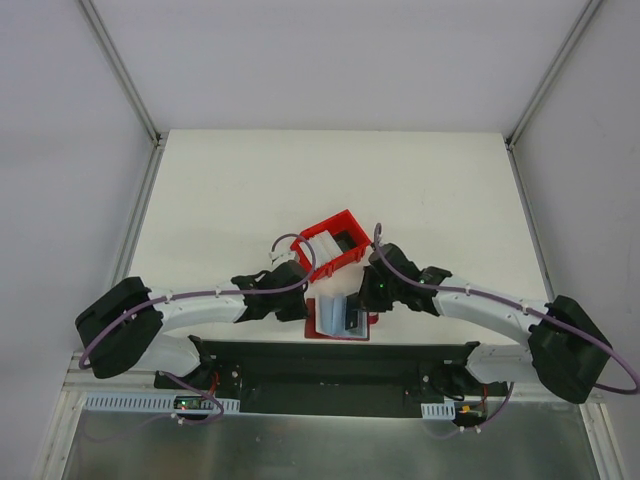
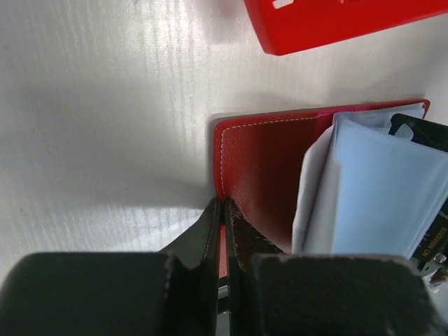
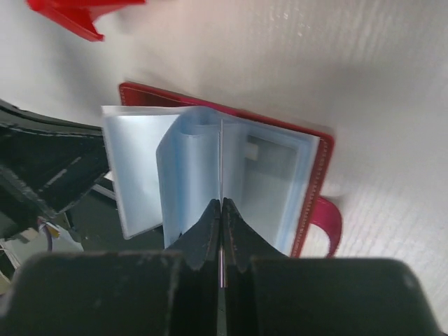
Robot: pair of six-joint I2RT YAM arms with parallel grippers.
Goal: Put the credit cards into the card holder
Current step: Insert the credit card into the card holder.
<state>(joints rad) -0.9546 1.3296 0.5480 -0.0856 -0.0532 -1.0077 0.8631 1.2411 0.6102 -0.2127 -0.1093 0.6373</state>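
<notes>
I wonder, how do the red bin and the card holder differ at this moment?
The card holder lies open, showing pale blue pockets; the red bin is an open-topped box. The card holder is pinched by the left gripper only; the bin stands free, farther back. Both are red.

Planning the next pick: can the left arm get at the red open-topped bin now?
Probably not yet: the left claw is shut on the cover of the red folding card holder. The red plastic bin sits close, nothing between.
</notes>
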